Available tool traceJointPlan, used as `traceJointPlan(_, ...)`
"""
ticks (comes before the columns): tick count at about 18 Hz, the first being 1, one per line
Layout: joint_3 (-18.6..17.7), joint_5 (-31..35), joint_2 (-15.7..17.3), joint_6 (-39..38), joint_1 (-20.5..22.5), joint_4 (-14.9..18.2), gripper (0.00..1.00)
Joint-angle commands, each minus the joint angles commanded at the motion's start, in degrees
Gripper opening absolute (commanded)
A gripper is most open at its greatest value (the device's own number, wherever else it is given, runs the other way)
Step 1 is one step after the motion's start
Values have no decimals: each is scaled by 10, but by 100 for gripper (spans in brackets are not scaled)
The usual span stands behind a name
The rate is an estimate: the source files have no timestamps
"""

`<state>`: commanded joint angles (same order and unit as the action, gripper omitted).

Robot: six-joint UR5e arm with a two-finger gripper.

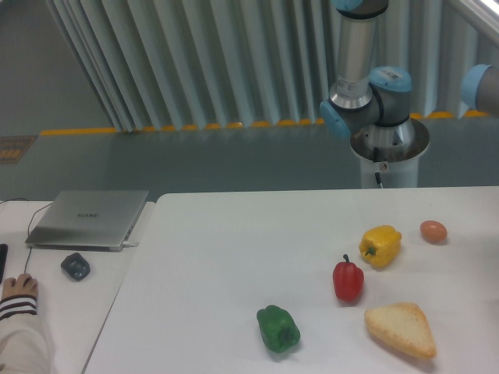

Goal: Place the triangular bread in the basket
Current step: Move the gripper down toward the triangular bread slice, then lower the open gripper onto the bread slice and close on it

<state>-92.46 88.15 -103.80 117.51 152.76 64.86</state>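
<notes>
While arm (366,93) stands upright behind table (234,249), triangular bread (401,329) lies flat

Bread (401,329) at lower right lies in the open, with the red pepper (348,280) and yellow pepper (380,245) up-left; the green pepper (278,329) sits further left.

A: What lies on the white desk (234,249)?

B: The bread (401,329) lies flat at the near right. A red pepper (348,280) stands just up-left of it, a yellow pepper (380,245) beyond, a brown egg (433,231) farther right.

A: Anything else?

B: A green pepper (278,329), left of the bread. The arm's base (387,148) rises behind the desk; its end effector is out of view.
</notes>
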Motion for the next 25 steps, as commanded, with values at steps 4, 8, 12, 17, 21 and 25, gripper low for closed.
traceJointPlan(4,21,5,-10,-122,-45,2,100)
traceJointPlan(8,12,71,-25,-169,-93,-9,100)
traceJointPlan(12,2,39,-27,-193,-92,-21,100)
traceJointPlan(17,0,41,-43,-218,-121,-42,100)
traceJointPlan(21,5,41,-69,-288,-165,-104,100)
traceJointPlan(25,51,66,-120,-370,-212,-119,100)
